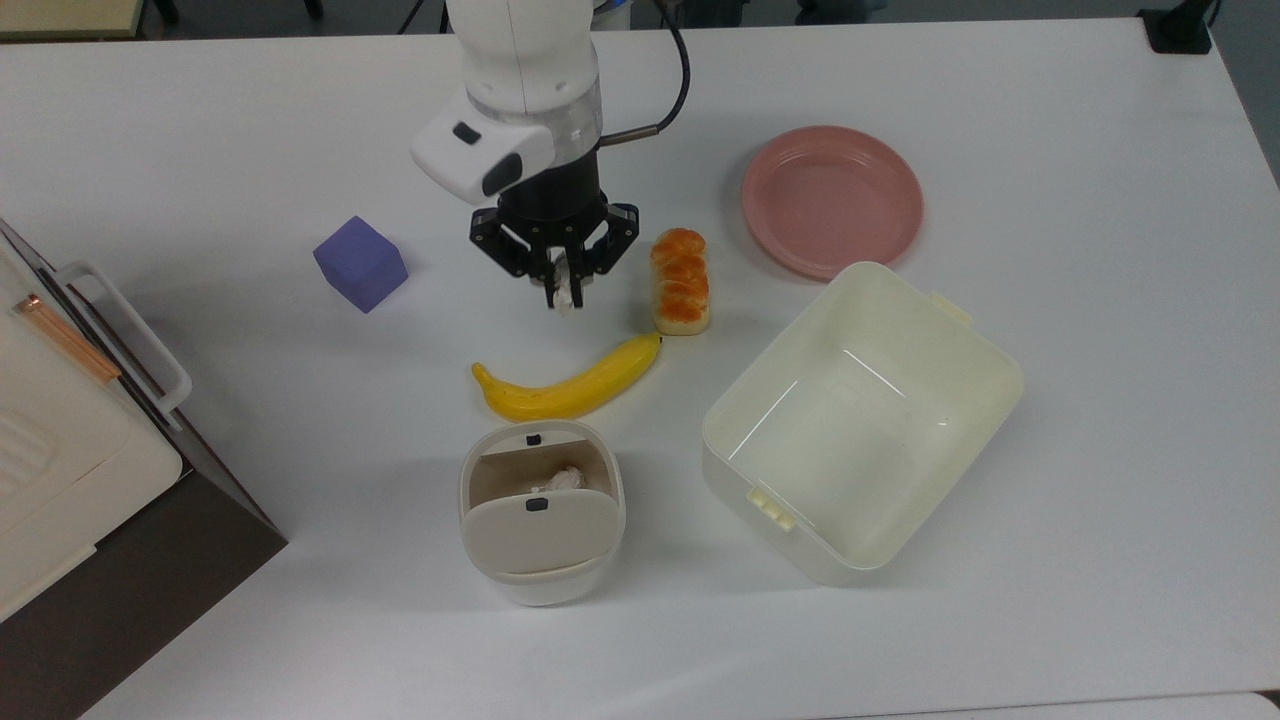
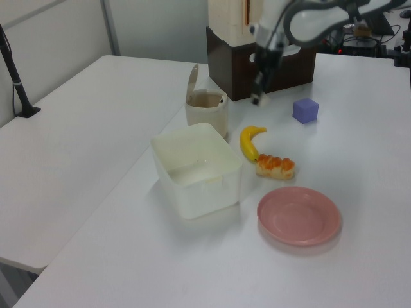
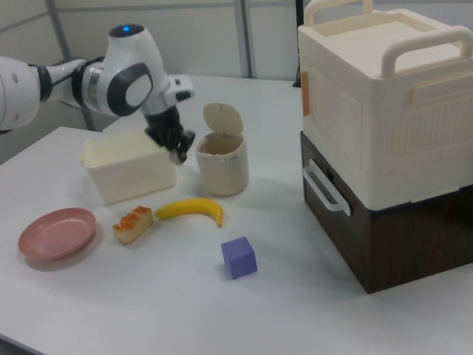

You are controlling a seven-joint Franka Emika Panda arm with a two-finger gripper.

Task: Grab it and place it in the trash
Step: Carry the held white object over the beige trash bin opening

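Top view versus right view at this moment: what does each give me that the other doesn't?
Top view's extra: the bin's inside, with a crumpled white wad in it, and the paper ball pinched in the shut jaws. Right view's extra: the jaws hanging well above the table beside the bin's upright flap, plus most of the cream box on its dark base. Shared: banana, bread roll, cube, plate, tub.
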